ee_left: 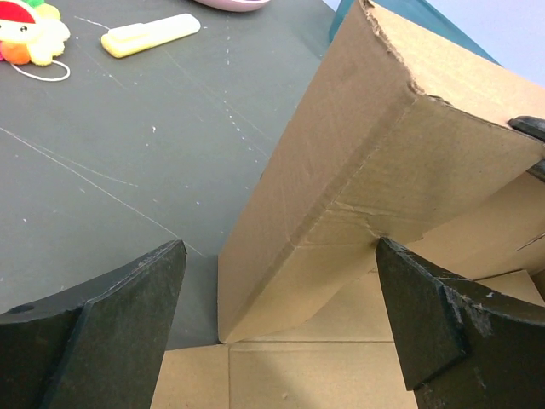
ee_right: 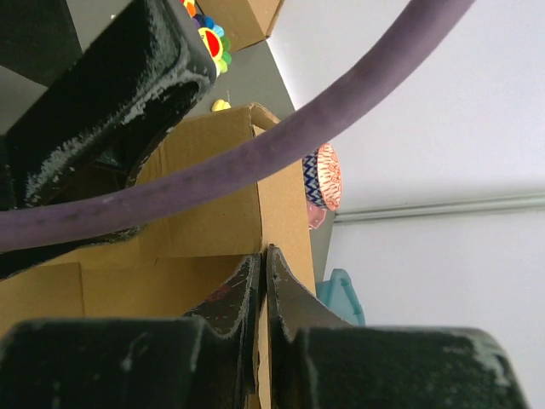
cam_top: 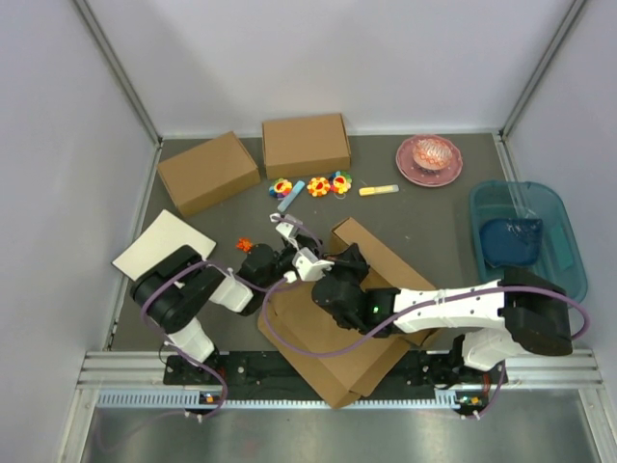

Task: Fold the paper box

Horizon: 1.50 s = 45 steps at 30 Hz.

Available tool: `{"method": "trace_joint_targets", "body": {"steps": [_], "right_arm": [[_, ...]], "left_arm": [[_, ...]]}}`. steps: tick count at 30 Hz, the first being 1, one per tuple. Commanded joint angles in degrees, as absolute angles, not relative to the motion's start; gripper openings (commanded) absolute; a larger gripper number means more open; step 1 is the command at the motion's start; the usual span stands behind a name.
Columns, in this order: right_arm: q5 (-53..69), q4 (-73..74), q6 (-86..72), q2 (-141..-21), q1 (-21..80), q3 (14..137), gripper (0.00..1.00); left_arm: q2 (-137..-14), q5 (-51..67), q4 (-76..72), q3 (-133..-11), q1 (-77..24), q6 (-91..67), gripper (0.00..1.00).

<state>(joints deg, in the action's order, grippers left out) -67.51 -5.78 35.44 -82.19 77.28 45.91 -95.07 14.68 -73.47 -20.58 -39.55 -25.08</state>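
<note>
- Brown, unprinted cardboard makes up the paper box (cam_top: 318, 357), which lies half-formed at the near middle of the dark grey table (cam_top: 434, 222), between the two arms. One long wall stands up along its far right side.
- Its faces (ee_left: 341, 196) show creases and a torn edge, with no lettering legible.
- Left gripper (ee_left: 279, 256) hovers at the raised wall's far left corner. Its black fingers (ee_left: 128, 324) are spread wide on either side and do not touch the cardboard.
- Right gripper (ee_right: 262, 281) sits against the upright wall (ee_right: 213, 221) with its fingers (ee_right: 238, 298) pressed together. Whether cardboard is caught between them cannot be told.
- Two formed cardboard boxes (cam_top: 207, 172) sit at the far left, both of them plain.
- A white board (cam_top: 162, 244) lies at the left, a pink plate (cam_top: 429, 159) at the far right, and a blue tub (cam_top: 525, 236) at the right.
</note>
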Motion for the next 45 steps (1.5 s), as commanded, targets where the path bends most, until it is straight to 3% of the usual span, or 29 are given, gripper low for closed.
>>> {"method": "trace_joint_targets", "body": {"steps": [1,7,11,12,15,16,20,24,28,30,31,32,45], "right_arm": [[-61.35,-3.43,30.33,-83.32,78.57,48.25,0.00],[-60.21,-1.67,28.30,-83.14,79.19,48.51,0.00],[-60.12,-0.97,27.42,-83.32,79.63,48.52,0.00],[-60.03,-0.79,27.16,-83.32,79.54,48.52,0.00],[-60.12,-0.53,26.81,-83.23,79.63,48.43,0.00],[-60.12,-0.61,26.72,-83.15,79.54,48.25,0.00],[-60.64,-0.53,26.72,-82.88,79.54,48.43,0.00],[-61.78,-0.44,26.72,-82.18,79.63,49.30,0.00],[-63.01,-0.09,25.76,-79.99,79.63,50.97,0.39],[-63.54,1.22,24.79,-77.89,79.63,52.20,0.49],[-63.72,1.67,24.44,-77.35,79.72,52.73,0.65],[-64.16,2.89,24.09,-76.73,79.89,53.26,0.69],[-65.92,4.57,16.27,-66.19,80.16,53.62,0.77]], "left_arm": [[-97.12,13.36,-85.87,-23.20,-39.99,-23.38,0.99],[-98.79,13.97,-84.99,-26.63,-40.08,-21.62,0.95],[-99.93,14.59,-83.85,-28.65,-40.08,-20.92,0.80],[-100.11,14.76,-83.41,-29.09,-40.08,-20.74,0.69],[-100.20,15.82,-82.62,-29.09,-40.08,-20.13,0.49],[-100.02,15.91,-81.92,-29.00,-40.08,-19.69,0.35],[-99.14,15.30,-80.78,-27.69,-40.08,-18.55,0.01],[-96.43,13.54,-78.23,-26.37,-40.08,-17.67,0.00],[-93.96,11.78,-74.45,-25.66,-40.08,-16.97,0.00],[-92.30,10.90,-72.09,-25.32,-40.08,-16.61,0.00],[-91.68,10.29,-71.37,-25.23,-40.08,-16.09,0.00],[-91.15,9.85,-70.58,-25.14,-40.25,-15.91,0.00],[-82.62,-4.73,-53.27,-25.75,-43.77,-10.90,0.00]]}}
